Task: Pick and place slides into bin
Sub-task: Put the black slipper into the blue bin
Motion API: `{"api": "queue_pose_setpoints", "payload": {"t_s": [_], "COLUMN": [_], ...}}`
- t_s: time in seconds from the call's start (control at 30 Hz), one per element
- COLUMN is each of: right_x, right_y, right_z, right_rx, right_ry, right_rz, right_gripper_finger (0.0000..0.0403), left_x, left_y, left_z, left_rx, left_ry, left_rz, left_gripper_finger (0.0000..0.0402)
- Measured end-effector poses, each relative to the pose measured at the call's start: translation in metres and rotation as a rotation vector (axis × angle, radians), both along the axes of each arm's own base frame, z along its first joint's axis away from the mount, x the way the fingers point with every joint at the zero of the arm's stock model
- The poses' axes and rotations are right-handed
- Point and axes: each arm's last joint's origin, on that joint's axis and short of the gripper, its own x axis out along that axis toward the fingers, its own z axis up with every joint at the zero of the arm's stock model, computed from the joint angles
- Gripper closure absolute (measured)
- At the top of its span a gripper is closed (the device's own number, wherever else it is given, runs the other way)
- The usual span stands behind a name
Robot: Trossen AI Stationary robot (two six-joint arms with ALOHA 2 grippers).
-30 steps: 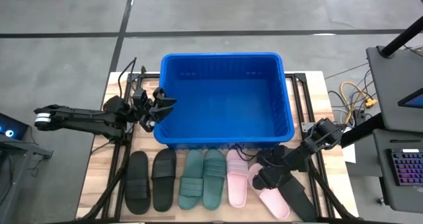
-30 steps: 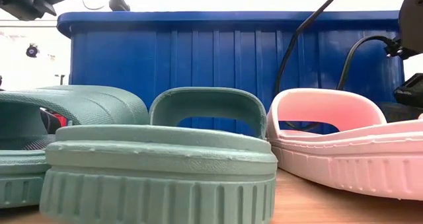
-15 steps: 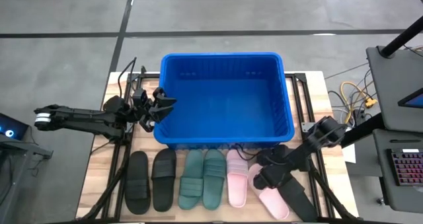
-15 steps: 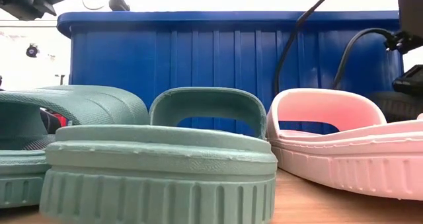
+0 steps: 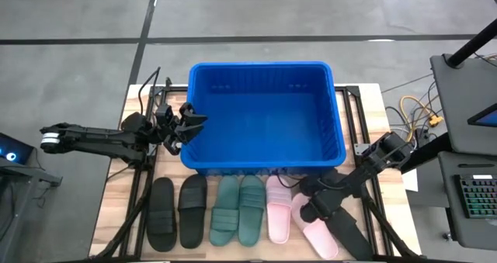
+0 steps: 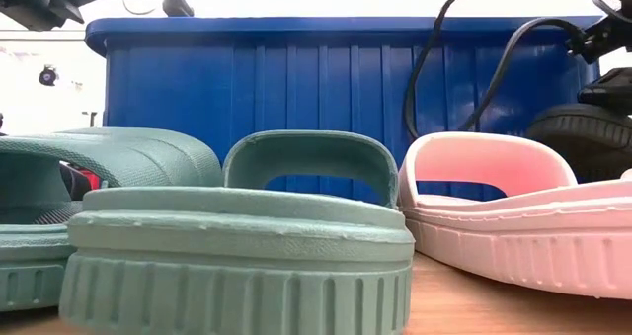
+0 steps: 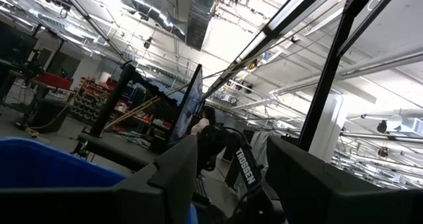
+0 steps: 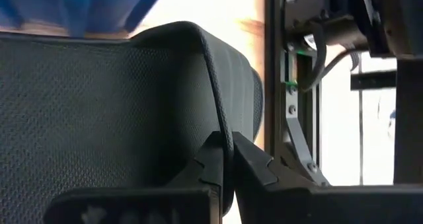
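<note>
The blue bin (image 5: 264,115) stands mid-table. Along the near edge lie a black pair (image 5: 177,212), a green pair (image 5: 238,210) and a pink pair (image 5: 295,220) of slides. My right gripper (image 5: 308,209) is at the near right, beside the pink pair, shut on a black slide (image 8: 119,112). That slide also shows in the low view (image 6: 578,142), behind the pink slide (image 6: 494,207). Another black slide (image 5: 347,236) lies at the near right. My left gripper (image 5: 185,127) is open and empty at the bin's left rim. My right gripper pinches a thin curved edge (image 8: 221,128) of the black slide between its two fingertips (image 8: 211,161). The slide's textured surface fills the wrist view beyond the fingers. Which part of the slide this edge belongs to, and whether the slide is clear of the table, I cannot tell.
Black frame bars (image 5: 371,209) run along the table's right and left sides. Cables (image 5: 415,115) lie off the table's right edge. Bare wood (image 5: 124,209) shows at the near left.
My right arm's wrist has gone a little toward the table's right and far edges. In the low view the black slide has risen into sight behind the pink slide at the right. My left arm has kept still.
</note>
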Motion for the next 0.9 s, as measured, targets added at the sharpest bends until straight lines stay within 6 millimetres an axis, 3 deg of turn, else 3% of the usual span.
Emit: {"api": "queue_pose_setpoints", "payload": {"t_s": [0.17,0.33,0.67,0.9], "right_x": [0.006,0.016,0.018,0.012], "right_y": [0.002,0.007,0.015,0.014], "right_z": [0.006,0.025,0.081,0.132], "right_rx": [0.028,0.066,0.198,0.287], "right_ry": [-0.019,-0.091,-0.242,-0.391], "right_rz": [0.103,0.264,0.52,0.681], "right_gripper_finger": [0.0394,0.0394,0.0394,0.0394], "left_x": [0.0,0.0,0.0,0.0], "left_y": [0.0,0.0,0.0,0.0], "left_z": [0.0,0.0,0.0,0.0], "left_rx": [0.002,0.003,0.004,0.001], "left_ry": [0.0,0.0,0.0,0.001], "left_rz": [0.002,0.002,0.003,0.008], "left_gripper_finger": [0.0233,0.0233,0.0233,0.0233]}}
